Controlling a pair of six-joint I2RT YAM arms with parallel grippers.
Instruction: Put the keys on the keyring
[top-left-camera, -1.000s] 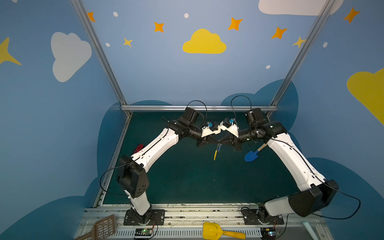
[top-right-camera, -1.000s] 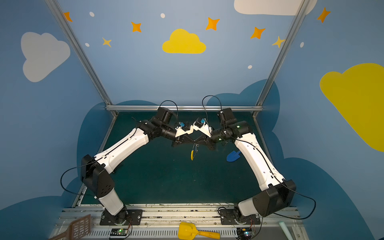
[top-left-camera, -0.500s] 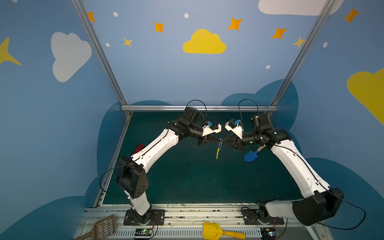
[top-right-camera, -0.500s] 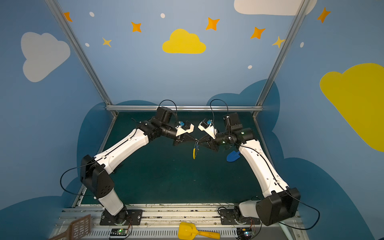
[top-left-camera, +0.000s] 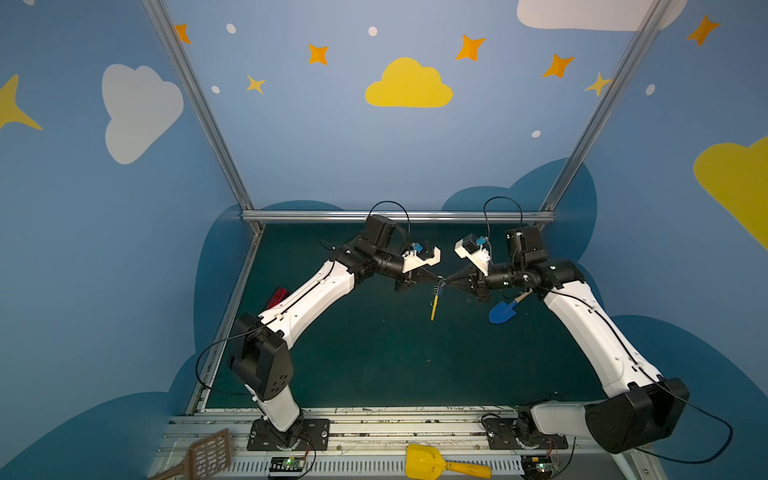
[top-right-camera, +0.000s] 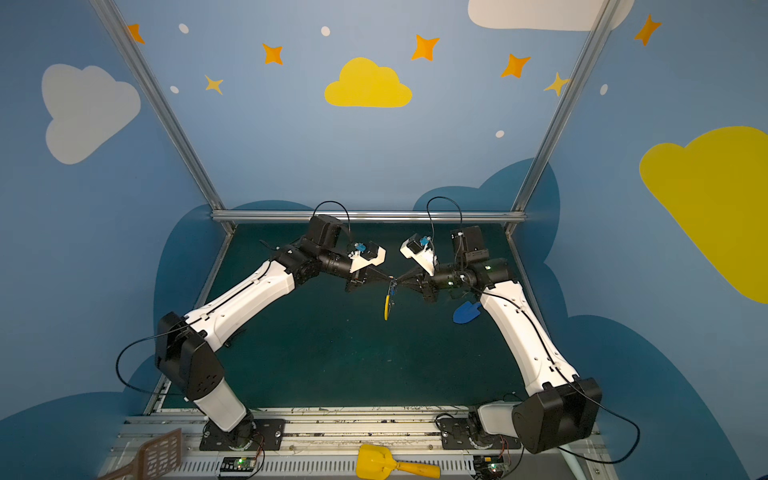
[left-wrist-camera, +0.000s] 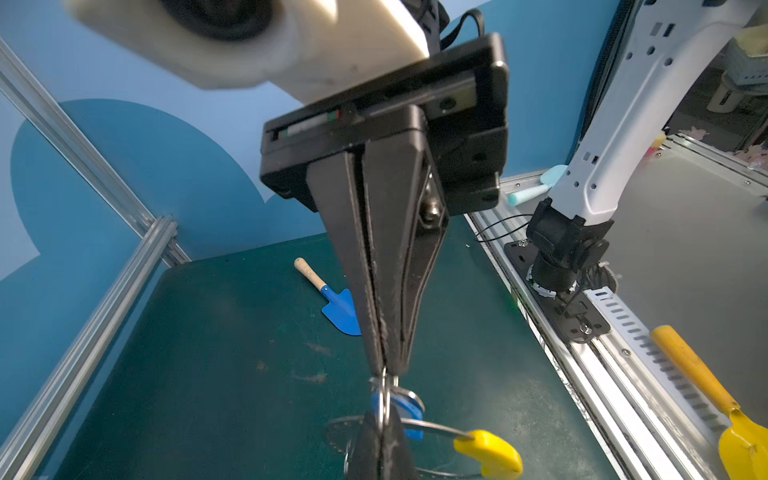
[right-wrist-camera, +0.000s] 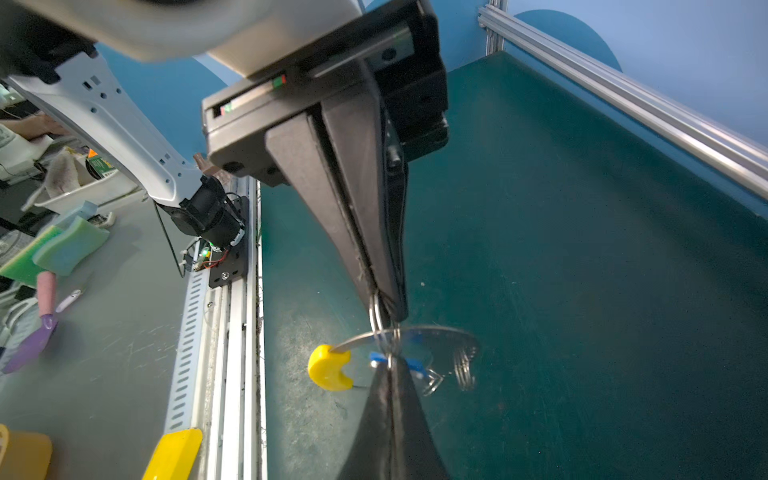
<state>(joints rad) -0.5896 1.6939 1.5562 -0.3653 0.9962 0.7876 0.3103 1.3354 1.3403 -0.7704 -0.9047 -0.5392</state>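
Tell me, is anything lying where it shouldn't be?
Yes. The yellow scoop and the brown spatula lie on the metal rail in front, off the green mat. Nothing looks spilled or broken.

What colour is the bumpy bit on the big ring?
Yellow. The sleeve on the keyring shows best in the left wrist view.

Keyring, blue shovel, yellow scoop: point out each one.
keyring (right-wrist-camera: 328, 368): right wrist view, on its yellow sleeve.
blue shovel (top-left-camera: 502, 311): a top view, on its blade.
yellow scoop (top-left-camera: 424, 462): a top view, on its bowl.
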